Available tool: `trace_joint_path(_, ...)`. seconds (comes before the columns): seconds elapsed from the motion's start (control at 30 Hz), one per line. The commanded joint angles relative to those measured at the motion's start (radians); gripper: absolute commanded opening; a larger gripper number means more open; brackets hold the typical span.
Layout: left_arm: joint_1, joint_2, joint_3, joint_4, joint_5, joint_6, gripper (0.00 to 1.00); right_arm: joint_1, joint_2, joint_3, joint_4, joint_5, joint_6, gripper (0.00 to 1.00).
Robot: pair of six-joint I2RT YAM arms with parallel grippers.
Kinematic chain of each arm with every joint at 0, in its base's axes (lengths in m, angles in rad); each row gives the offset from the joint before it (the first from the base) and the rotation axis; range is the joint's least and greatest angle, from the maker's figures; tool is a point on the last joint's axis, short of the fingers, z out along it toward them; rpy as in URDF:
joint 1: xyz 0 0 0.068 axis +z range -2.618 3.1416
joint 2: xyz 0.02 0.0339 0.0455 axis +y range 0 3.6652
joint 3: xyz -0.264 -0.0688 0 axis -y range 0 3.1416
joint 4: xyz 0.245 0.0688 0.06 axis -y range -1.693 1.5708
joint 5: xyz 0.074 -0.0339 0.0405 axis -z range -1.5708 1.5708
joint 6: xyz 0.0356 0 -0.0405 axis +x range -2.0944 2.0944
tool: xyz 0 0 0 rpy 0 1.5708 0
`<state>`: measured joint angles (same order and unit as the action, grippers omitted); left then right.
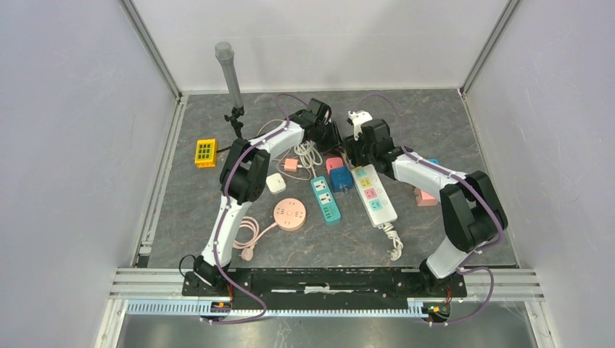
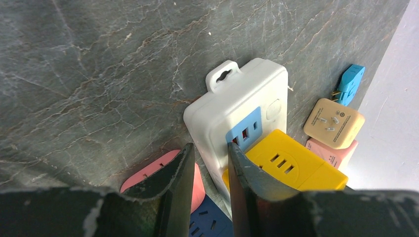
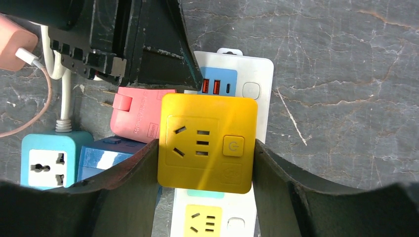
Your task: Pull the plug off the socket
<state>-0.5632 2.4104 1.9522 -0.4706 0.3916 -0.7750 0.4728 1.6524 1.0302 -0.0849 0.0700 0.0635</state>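
A yellow cube plug point(image 3: 197, 123) sits on a white power strip point(image 3: 257, 74), over its turquoise socket just below the blue USB panel. My right gripper point(image 3: 206, 148) is shut on the cube's two sides. I cannot tell whether its prongs are out of the socket. My left gripper point(image 2: 210, 150) has its jaws a little apart, straddling the strip's point(image 2: 247, 94) left edge at the USB end; one finger is over the strip, the other over a pink adapter. The yellow cube point(image 2: 291, 165) is right beside it. In the top view both grippers point(image 1: 335, 138) point(image 1: 355, 156) meet at the strip's point(image 1: 377, 197) far end.
A pink adapter point(image 3: 136, 116), a dark blue adapter point(image 3: 104, 153) and a teal strip point(image 1: 325, 199) lie left of the white strip. A round pink socket point(image 1: 290, 214), a white cube point(image 1: 275, 183), a yellow block point(image 1: 205, 153) and a microphone stand point(image 1: 230, 80) are further left. Beige point(image 2: 333, 122) and blue point(image 2: 351, 84) adapters lie right.
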Motion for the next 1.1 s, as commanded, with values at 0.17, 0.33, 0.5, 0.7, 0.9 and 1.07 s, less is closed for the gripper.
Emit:
trace_joint_path(0.17,-0.011,0.069,-0.003,-0.091,-0.073,0.061,0.37,-0.058,-0.052,0.022,0.163,-0.242,0.107,0.0)
trace_joint_path(0.33,-0.011,0.07,-0.003,-0.092,-0.073,0.062,0.37,0.036,0.0,0.061,0.057,-0.065,0.01,0.0)
trace_joint_path(0.5,-0.01,0.07,-0.001,-0.093,-0.073,0.062,0.37,0.011,-0.056,0.074,0.052,-0.027,-0.004,0.0)
trace_joint_path(0.7,-0.01,0.067,-0.006,-0.094,-0.075,0.061,0.37,-0.111,-0.101,0.015,0.174,-0.246,0.13,0.0)
trace_joint_path(0.9,-0.01,0.067,-0.006,-0.094,-0.074,0.062,0.37,-0.121,-0.18,-0.027,0.202,-0.204,0.136,0.0)
trace_joint_path(1.07,-0.01,0.063,-0.004,-0.094,-0.075,0.069,0.38,-0.208,-0.253,-0.044,0.182,-0.173,0.156,0.0)
